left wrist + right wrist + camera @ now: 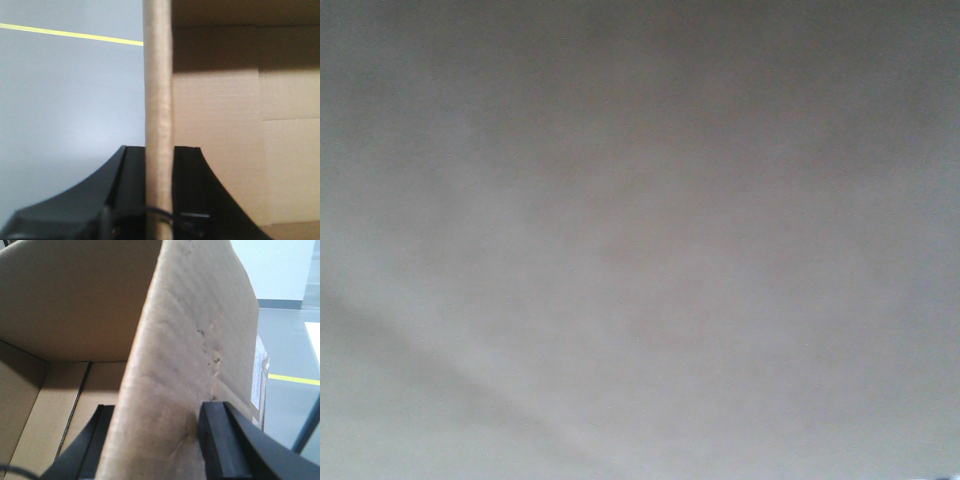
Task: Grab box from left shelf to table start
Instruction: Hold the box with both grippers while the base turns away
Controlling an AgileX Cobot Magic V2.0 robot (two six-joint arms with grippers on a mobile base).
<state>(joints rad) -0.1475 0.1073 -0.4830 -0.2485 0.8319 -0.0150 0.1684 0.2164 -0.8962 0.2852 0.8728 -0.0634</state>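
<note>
Left fingers (131, 180) pinch one upright wall of the box (158, 80). The wall's edge runs straight away from them, with the open inside to its right and the floor (65, 100) with its yellow line (70, 33) to its left. Right fingers (222, 440) clamp another wall likewise. The box lies between both arms, equally near. The front view gives only a blurred pale surface, probably cardboard; no view shows what the box rests on.

The box (159, 100) is showing tan-brown, with faint corrugation ribbing on its inner walls beyond the black left end effector (159, 150). Left of that end effector the floor (65, 100) is reading pale grey, a yellow line (70, 33) crossing it. Above the black right end effector (155, 411), the cardboard is carrying small dark specks (216, 359); to that end effector's right a white label (256, 375) is bearing bluish print. The front view is showing only blurred grey-beige.
</note>
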